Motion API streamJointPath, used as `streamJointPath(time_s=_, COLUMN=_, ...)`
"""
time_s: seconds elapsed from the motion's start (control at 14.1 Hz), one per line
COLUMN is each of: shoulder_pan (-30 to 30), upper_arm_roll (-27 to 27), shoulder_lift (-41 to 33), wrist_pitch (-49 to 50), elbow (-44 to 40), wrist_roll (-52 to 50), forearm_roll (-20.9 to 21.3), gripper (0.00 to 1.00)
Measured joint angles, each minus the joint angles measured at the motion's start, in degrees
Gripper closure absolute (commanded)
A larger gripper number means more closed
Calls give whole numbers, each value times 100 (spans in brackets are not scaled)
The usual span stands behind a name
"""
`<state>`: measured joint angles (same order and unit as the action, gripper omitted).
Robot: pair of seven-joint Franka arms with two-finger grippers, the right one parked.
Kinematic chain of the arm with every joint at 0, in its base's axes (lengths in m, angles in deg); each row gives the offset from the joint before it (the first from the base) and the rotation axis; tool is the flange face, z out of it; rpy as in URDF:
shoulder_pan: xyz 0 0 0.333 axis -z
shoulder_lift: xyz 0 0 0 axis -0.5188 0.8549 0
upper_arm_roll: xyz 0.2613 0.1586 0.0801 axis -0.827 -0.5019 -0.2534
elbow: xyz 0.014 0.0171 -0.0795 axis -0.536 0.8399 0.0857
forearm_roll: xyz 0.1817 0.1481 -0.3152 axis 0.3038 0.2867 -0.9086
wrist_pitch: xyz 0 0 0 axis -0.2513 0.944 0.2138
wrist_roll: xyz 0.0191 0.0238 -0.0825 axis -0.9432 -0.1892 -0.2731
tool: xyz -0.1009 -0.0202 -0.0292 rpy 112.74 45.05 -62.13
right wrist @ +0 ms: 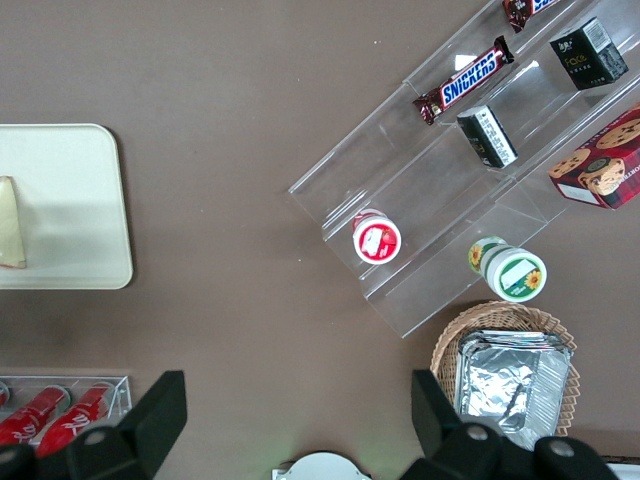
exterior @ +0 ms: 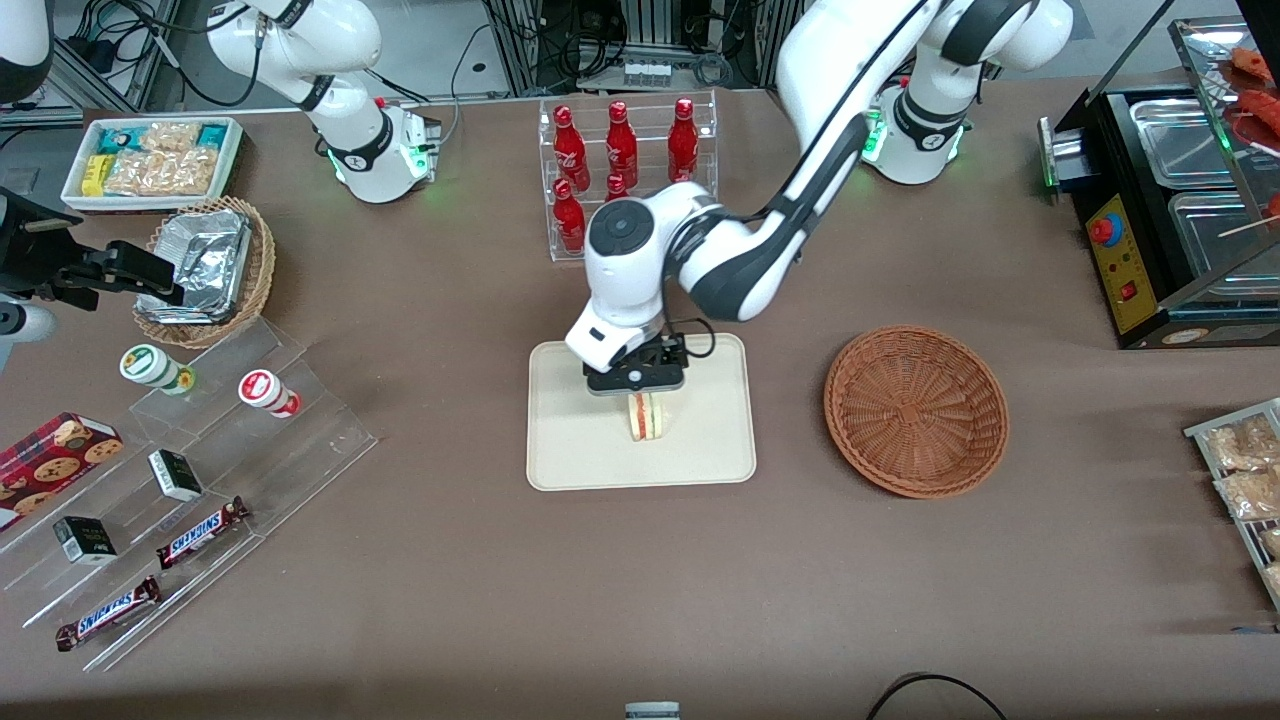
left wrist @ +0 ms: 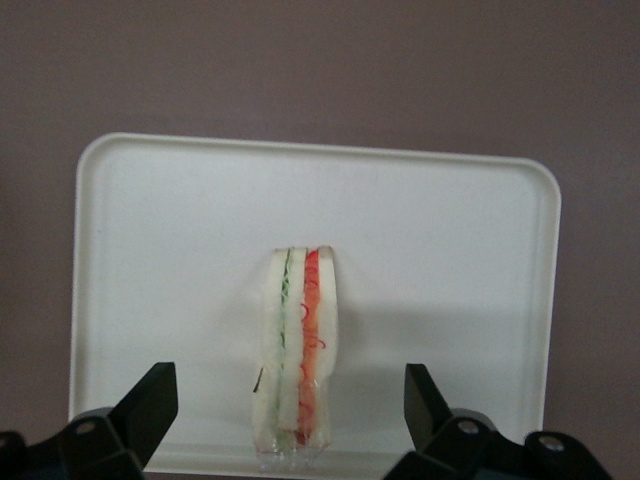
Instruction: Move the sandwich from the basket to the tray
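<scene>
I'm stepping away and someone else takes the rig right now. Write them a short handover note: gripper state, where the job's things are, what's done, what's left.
Gripper: the left arm's, open, directly above the sandwich, fingers apart on either side and not touching it.
Sandwich: a triangular white-bread wedge with green and orange-red filling, standing on edge on the flat cream rectangular plastic tray, near its middle.
Basket: the round reddish-brown woven wicker one, toward the working arm's end of the table, with nothing in it.
Done: the sandwich is out of the basket, set on the tray and released.
Left: probably only lifting the arm straight up and away without tipping the sandwich.
</scene>
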<state>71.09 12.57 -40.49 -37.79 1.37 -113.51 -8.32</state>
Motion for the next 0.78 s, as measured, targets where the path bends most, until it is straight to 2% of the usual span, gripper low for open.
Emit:
streamJointPath(time_s=0.42, shoulder_pan=-1232, upper_arm_roll=-35, shoulder_lift=-1590, wrist_pitch=1664, elbow=-45, wrist_roll=180, forearm_roll=-65, gripper=0)
streamJointPath(time_s=0.78, shoulder_pan=-2265, upper_arm_roll=-46, shoulder_lift=-2361, wrist_pitch=2612, elbow=256, wrist_roll=1809, forearm_roll=-400, gripper=0)
